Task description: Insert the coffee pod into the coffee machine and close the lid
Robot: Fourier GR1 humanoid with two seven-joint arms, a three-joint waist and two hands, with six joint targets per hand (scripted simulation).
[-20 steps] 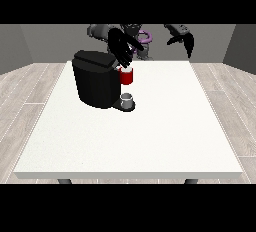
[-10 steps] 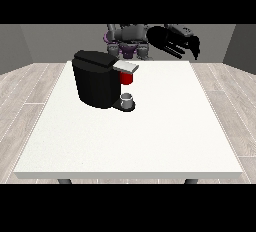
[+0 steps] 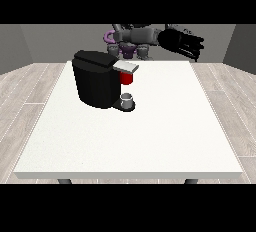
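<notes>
Coffee machine (image 3: 97, 82) left of centre, lid apparently down; hand (image 3: 184, 43) upper right, fingers straight, empty; task judged near complete.

Machine (image 3: 96, 79) on the table (image 3: 150, 136), left of centre and toward the far edge. Cup (image 3: 127, 100) on its base at its right, under the lid (image 3: 125, 67). Robot (image 3: 131, 40) behind the far edge. Hand (image 3: 186, 43) at the view's right, above the far right corner, well apart from the machine.
</notes>
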